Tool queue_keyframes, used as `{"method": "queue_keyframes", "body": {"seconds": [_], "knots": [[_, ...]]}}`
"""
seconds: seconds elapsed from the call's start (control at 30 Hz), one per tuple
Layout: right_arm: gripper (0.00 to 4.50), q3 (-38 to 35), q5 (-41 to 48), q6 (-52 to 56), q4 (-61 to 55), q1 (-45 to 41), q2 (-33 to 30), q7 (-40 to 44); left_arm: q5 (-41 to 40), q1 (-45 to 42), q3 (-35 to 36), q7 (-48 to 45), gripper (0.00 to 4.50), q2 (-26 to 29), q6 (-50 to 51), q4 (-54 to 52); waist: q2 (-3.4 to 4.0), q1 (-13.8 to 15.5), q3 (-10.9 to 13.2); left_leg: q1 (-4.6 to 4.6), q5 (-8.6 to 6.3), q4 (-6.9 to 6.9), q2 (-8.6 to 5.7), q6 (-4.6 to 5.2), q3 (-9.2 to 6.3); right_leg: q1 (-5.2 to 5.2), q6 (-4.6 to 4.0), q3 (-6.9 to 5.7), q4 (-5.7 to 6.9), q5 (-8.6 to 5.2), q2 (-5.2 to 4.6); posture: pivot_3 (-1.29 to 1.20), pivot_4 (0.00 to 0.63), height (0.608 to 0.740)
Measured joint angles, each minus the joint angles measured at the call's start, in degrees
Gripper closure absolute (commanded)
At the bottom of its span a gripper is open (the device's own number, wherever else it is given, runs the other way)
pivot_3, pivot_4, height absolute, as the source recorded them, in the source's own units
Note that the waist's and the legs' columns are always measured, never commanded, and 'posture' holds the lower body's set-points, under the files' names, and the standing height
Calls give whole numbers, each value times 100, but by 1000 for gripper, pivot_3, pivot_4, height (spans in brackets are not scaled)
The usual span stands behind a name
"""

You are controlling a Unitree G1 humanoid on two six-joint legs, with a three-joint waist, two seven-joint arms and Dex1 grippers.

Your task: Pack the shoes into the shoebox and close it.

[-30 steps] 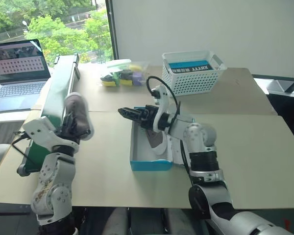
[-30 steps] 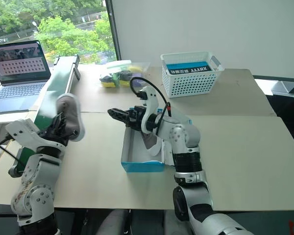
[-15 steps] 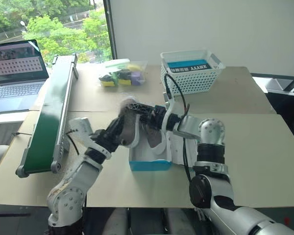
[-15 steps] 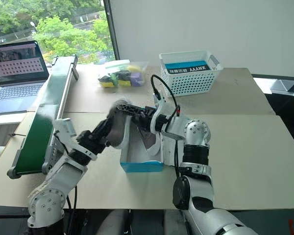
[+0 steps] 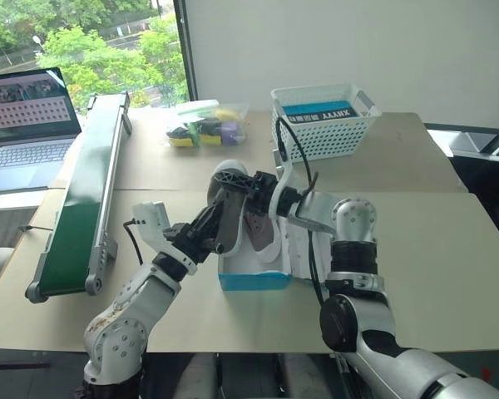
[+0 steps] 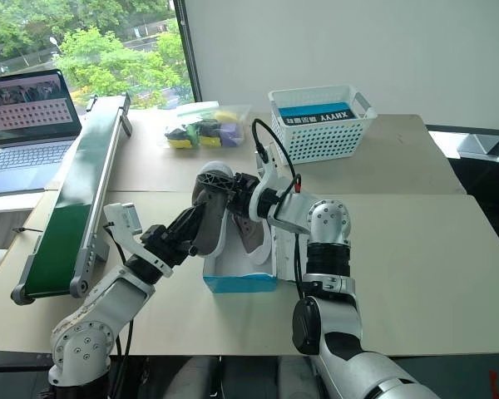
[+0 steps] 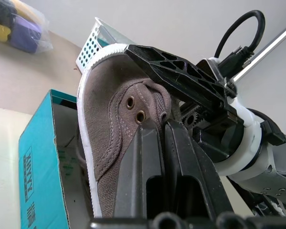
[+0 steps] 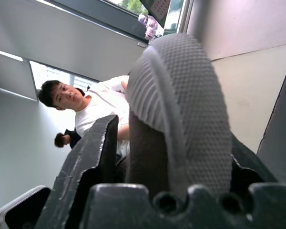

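A grey-taupe shoe (image 5: 226,218) with a white sole rim hangs tilted over the left edge of the blue shoebox (image 5: 254,281). My left gripper (image 5: 211,233) is shut on its collar, its fingers (image 7: 148,167) pinching the fabric by the eyelets. My right gripper (image 5: 246,184) reaches in from the right and is closing on the toe end. One finger (image 8: 93,157) flanks the ribbed sole (image 8: 190,105) and the other sits behind it. A second shoe (image 5: 264,237) lies inside the open shoebox.
A white lattice basket (image 5: 324,120) and a clear tub of colourful items (image 5: 204,125) stand at the back of the table. A green conveyor (image 5: 83,191) runs along the left, with a laptop (image 5: 29,116) beyond it. A person (image 8: 86,109) shows behind the shoe.
My left arm swung the shoe from over the conveyor rightward to above the shoebox. My right gripper, open before, is closing around the shoe's toe end.
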Motion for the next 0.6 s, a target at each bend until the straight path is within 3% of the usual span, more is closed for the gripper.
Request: {"method": "queue_keyframes", "body": {"seconds": [0.07,0.1,0.27,0.6], "knots": [[3738,82,-3,-48,0,0,-1,-32,149,-2,-35,18,4500,46,-3,0,1,1,1,0,0,0,0,0,0,0,0,0,0,0,0,0,150,738],[4026,115,-4,-77,1,0,-1,-44,214,-10,-45,23,4152,64,-9,1,1,2,1,0,0,0,0,0,0,0,0,0,0,0,0,0,150,738],[4103,249,-7,-209,18,0,-2,-95,678,-33,-160,-6,2459,271,-80,-5,2,4,1,0,0,-5,0,0,0,-1,0,0,-2,0,0,0,150,738],[4103,290,-754,-938,366,-646,-276,-1063,1196,575,-231,-590,2459,957,-197,-263,15,5,10,-5,0,-16,1,0,3,-12,-4,2,-7,-4,-2,0,150,738]]}}
